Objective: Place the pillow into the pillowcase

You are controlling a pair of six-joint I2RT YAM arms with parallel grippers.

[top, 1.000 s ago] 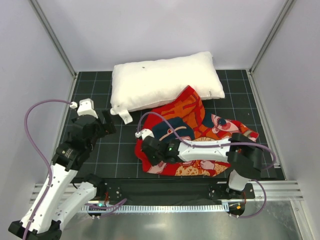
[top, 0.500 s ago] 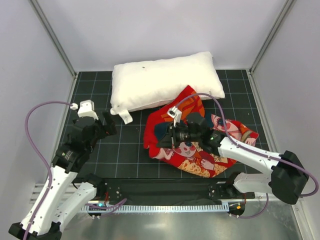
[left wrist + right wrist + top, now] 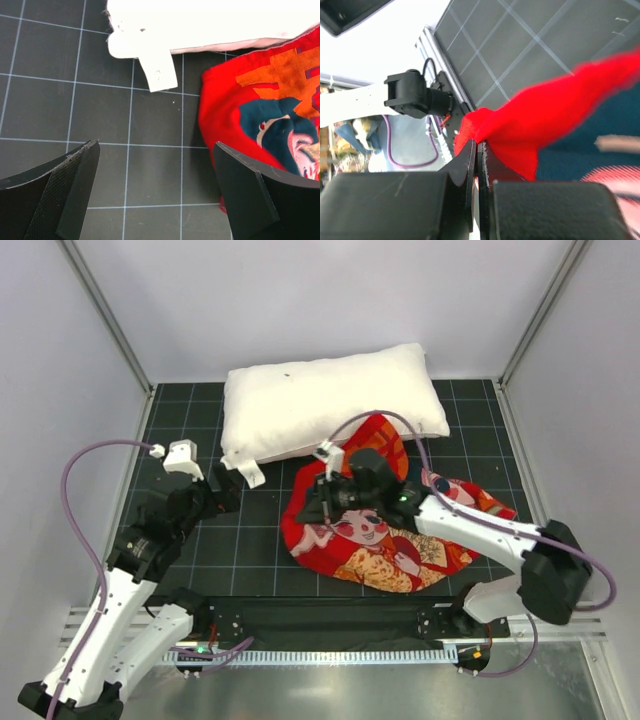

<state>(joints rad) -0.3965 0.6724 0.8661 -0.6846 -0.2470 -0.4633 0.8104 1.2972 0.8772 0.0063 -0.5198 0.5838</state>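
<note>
Top view: pillow [image 3: 325,400] lies flat across the far side of the bench [image 3: 250,540], at 12 o'clock, long side running 9-to-3. Plain white, not in the case. Its tag [image 3: 248,472] sticks out from the near-left corner toward 6 o'clock, flat on the bench.

Pillowcase [image 3: 390,550] is a rumpled red heap at approx 5 o'clock from the pillow, cartoon face print up. Its far tip meets the pillow's near edge. The rest spreads toward 4 o'clock over the bench.

R gripper [image 3: 314,506] sits at the heap's 9 o'clock edge, w/ the arm reaching in over the cloth from 4 o'clock. R wrist view: gripper [image 3: 477,150] has its fingers pressed together, clamped on a thin fold of the red pillowcase [image 3: 560,120]. Cloth runs off toward 3 o'clock from the pinch, w/ bench grid visible beyond.

L gripper [image 3: 222,492] is at 9 o'clock from the pillowcase and approx 7 o'clock from the tag, well apart from the R one. L wrist view: gripper [image 3: 156,150] has its fingers spread wide, nothing between them but bare bench. The tag [image 3: 157,72] and pillow corner [image 3: 210,20] are at 12 o'clock of the gap. The red pillowcase edge [image 3: 260,100] is at 2 o'clock, just beside the R-hand finger. Can't tell if it touches.
</note>
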